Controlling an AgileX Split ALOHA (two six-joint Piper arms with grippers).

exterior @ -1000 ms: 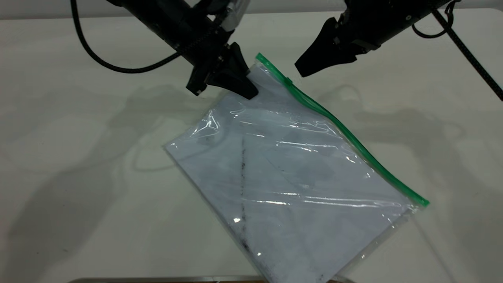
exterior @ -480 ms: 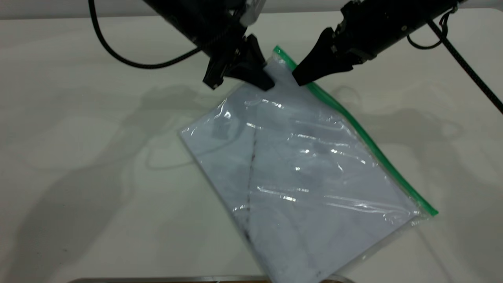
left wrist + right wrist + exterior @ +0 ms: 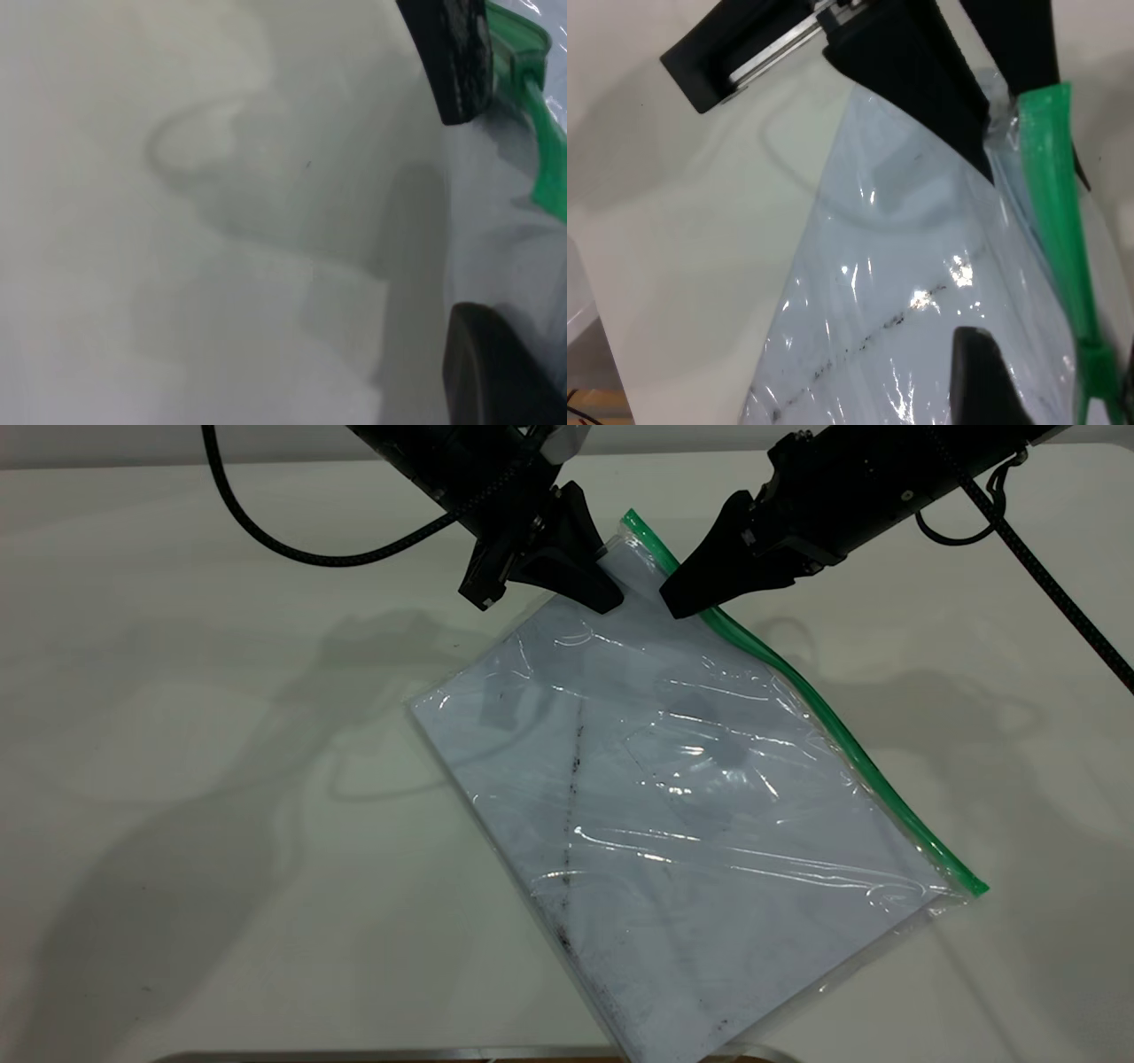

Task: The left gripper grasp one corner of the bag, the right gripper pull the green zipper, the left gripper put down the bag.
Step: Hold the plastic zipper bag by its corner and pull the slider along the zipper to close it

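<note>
My left black tapered hand (image 3: pixel 602 589) stays clamped on the clear plastic bag (image 3: pixel 691 806) corner, upper centre; my right black hand (image 3: pixel 678 600) has closed in on the green zipper strip (image 3: pixel 833 726), grip state unclear.

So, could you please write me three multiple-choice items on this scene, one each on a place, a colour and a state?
1. Where is the left gripper?
A. at the bag's far corner
B. at its near corner
C. off the table

2. What colour is the zipper?
A. red
B. green
C. blue

3. How does the bag lie?
A. rolled up
B. hanging wholly in the air
C. spread out, its near part on the table

Answers:
1 A: its tips meet the corner beside the zipper's far end.
2 B: a bright green strip runs along one long edge.
3 C: it fans out flat from the grippers; the right gripper is at the zipper.
</note>
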